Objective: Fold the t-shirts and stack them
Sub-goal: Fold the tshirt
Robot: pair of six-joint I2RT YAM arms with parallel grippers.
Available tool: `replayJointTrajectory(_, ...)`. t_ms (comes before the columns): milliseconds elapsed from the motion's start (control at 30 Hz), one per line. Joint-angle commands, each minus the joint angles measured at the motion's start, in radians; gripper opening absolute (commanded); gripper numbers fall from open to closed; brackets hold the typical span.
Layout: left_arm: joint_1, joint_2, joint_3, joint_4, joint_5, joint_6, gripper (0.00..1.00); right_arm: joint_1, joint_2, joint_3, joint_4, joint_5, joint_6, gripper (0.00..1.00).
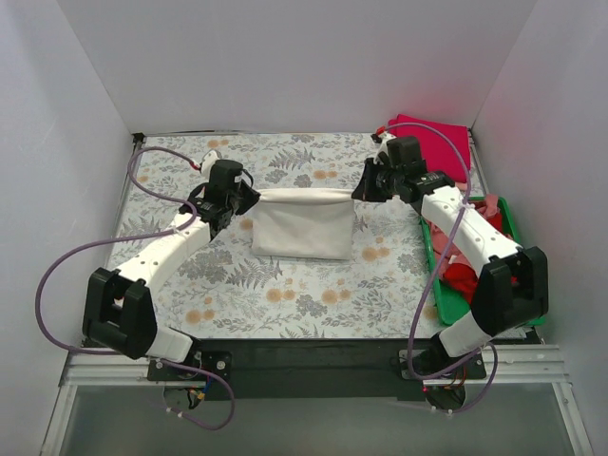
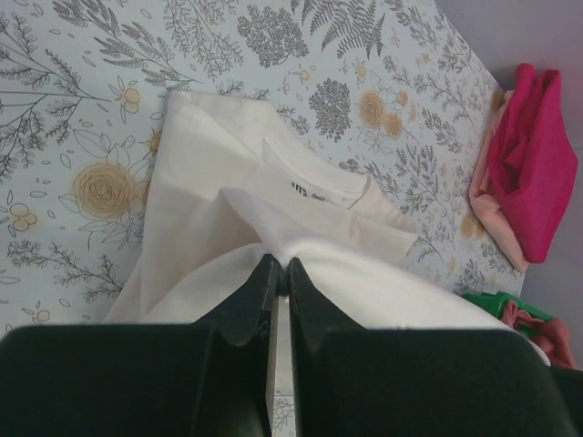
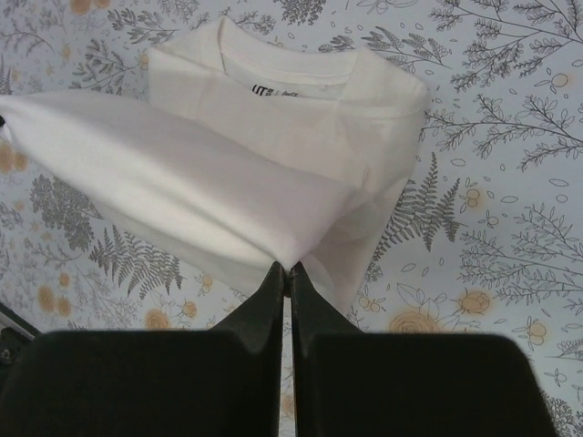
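Observation:
The cream-white t-shirt (image 1: 302,226) hangs stretched between both grippers over the middle of the floral tablecloth, its lower part resting on the table. My left gripper (image 1: 249,197) is shut on its left corner; in the left wrist view (image 2: 279,262) the cloth (image 2: 228,182) bunches at the fingertips. My right gripper (image 1: 362,193) is shut on the right corner (image 3: 288,269); the collar with label (image 3: 273,86) shows beyond. A magenta shirt (image 1: 439,141) lies folded at the back right, over a pale pink one (image 2: 492,205). Red and pink shirts (image 1: 463,275) lie in the tray.
A green plastic tray (image 1: 505,211) sits along the table's right edge, under the right arm. The floral tablecloth (image 1: 285,294) covers the table. White walls close in the back and both sides. Purple cables loop off both arms.

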Motion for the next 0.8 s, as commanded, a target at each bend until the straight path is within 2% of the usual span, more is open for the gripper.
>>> replayJointTrajectory(0, 0.031, 0.025, 0.061, 0.040, -0.063, 0.050, 0.00, -0.030, 0.064, 0.099, 0.029, -0.033, -0.025, 0.01)
replayJointTrajectory(500, 0.092, 0.364, 0.248, 0.051, -0.027, 0.101, 0.00, -0.096, 0.424, 0.346, 0.041, -0.128, -0.028, 0.01)
replayJointTrajectory(767, 0.109, 0.540, 0.360, 0.034, 0.038, 0.101, 0.01, -0.116, 0.549, 0.423, 0.082, -0.067, -0.042, 0.01)
